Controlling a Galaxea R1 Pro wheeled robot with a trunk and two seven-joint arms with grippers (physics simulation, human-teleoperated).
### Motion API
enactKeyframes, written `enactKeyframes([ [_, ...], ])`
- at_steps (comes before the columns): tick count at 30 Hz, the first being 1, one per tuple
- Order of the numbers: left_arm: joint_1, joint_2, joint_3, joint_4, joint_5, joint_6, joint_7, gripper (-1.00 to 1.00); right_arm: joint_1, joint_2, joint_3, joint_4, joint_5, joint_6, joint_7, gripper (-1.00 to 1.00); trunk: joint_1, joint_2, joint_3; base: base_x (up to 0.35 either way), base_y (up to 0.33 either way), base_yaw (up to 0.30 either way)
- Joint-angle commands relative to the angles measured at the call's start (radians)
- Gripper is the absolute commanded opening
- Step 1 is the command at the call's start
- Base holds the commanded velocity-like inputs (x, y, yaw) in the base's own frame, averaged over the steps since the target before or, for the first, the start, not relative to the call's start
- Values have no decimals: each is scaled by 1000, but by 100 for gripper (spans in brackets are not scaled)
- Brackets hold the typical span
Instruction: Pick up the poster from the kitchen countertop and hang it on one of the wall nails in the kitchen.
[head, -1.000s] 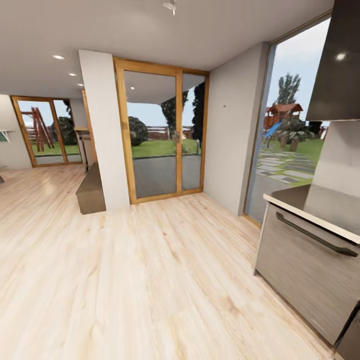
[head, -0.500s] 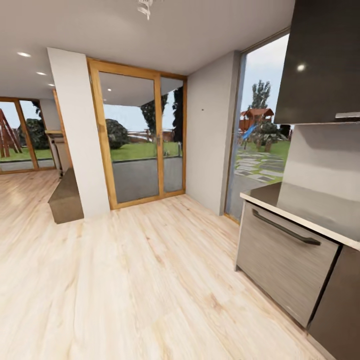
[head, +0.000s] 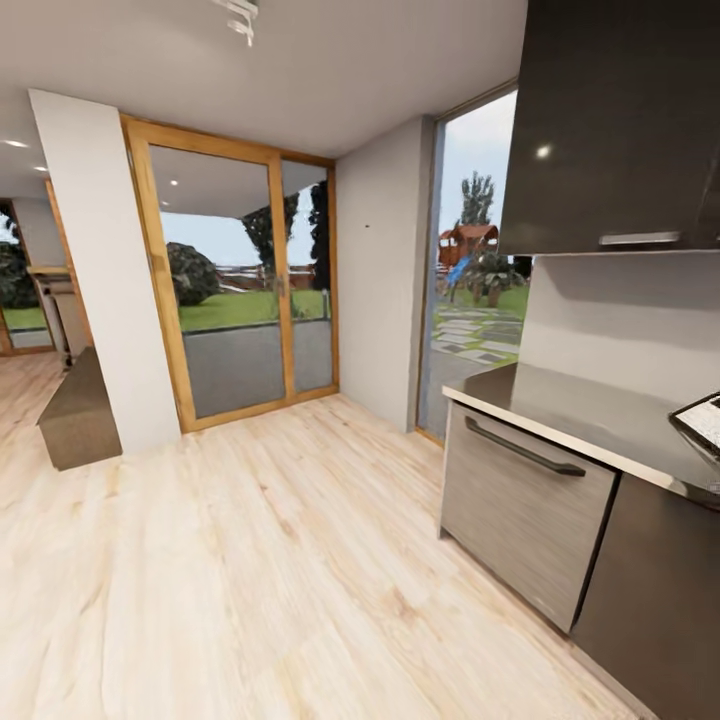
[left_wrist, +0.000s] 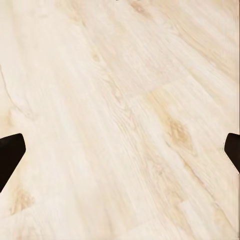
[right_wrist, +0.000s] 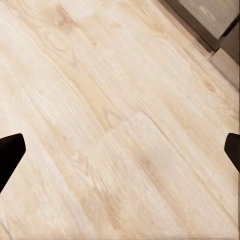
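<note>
1. Head view: the bench (head: 590, 415), a glossy dark grey-brown slab with a pale front edge, runs along the right wall over a grey wood-grain cabinet front (head: 520, 510) with a dark bar handle (head: 522, 447); a darker cabinet front (head: 655, 590) adjoins it.
2. The poster (head: 703, 420) lies on the bench at the far right of the head view, cut off by the picture's border. One corner shows: a black frame around a pale inner field with faint marks. No lettering can be read.
3. The wall nail (head: 366, 227) is a tiny dark speck on the light grey wall panel (head: 378, 300), which stands between the wood-framed glass doors (head: 235, 290) and the tall window (head: 465, 260). It is well apart from the poster.
4. A glossy dark wall cabinet (head: 610, 120) hangs above the bench, over a pale grey backsplash (head: 620, 320).
5. Left wrist view: the left gripper (left_wrist: 120, 150) is wide open and holds nothing; its dark fingertips (left_wrist: 9, 155) frame pale wood floor (left_wrist: 120, 100).
6. Right wrist view: the right gripper (right_wrist: 120, 150) is likewise wide open and empty over the floor, with a cabinet base (right_wrist: 210, 20) at one corner.
</note>
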Motion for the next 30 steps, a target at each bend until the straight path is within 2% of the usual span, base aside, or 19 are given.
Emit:
enactKeyframes([
  [1,0,0,1,-1,-1,-1,0,100,-1,0,0,1,0,-3,0,100,0,-1,0,0,0,-237],
  [30,0,0,1,-1,-1,-1,0,100,-1,0,1,3,0,-3,0,100,0,-1,34,0,0,-234],
])
